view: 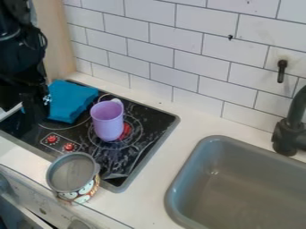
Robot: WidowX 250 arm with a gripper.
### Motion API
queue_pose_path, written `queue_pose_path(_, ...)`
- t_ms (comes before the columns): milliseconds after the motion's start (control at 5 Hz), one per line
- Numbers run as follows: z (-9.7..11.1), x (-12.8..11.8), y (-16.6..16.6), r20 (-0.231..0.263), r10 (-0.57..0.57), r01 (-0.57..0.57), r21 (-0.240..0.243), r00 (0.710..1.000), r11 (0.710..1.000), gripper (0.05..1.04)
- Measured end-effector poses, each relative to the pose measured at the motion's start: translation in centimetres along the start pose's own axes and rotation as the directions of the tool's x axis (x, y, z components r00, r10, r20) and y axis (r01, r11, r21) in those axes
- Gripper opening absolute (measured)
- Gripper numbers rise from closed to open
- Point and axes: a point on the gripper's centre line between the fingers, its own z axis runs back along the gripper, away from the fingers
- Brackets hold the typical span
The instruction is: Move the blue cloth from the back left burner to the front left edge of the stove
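The black gripper (37, 102) hangs at the upper left over the stove's left part, close beside a folded blue cloth (71, 101). That cloth lies at the back left of the black stove top (146, 134), partly behind the gripper. To the right of the cloth, a purple cup (108, 121) stands upright on a burner ring, its open top facing up. A grey-rimmed pot with a patterned side (74, 173) is at the stove's front edge. Whether the gripper touches the cloth, I cannot tell.
A grey sink (239, 188) is set into the white counter (188, 127) at the right, with a dark faucet (289, 134) at its back corner. Red knobs (61, 142) sit near the stove's front left. A white tiled wall (173, 53) runs along the back.
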Motion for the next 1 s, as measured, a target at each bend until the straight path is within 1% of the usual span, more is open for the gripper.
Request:
queue_pose_path(200, -0.5, -0.2, -0.1, -0.019, 0.004, -0.004, -0.01, 1.0, 1.0, 1.0)
queue_pose_path(400, -0.7, 1.4, 1.5, -0.064, 0.076, -0.075, 0.02, 0.995, 0.997, 1.0)
queue_pose_path(600, -0.3, 3.3, 2.3, -0.024, 0.08, -0.079, 0.023, 0.997, 0.997, 1.0)
queue_pose_path(800, -0.9, 4.4, 3.2, -0.023, 0.092, -0.091, 0.045, 0.995, 0.995, 1.0)
queue_pose_path(1000, -1.9, 6.1, 3.9, -0.004, 0.099, -0.099, 0.038, 0.995, 0.994, 1.0)
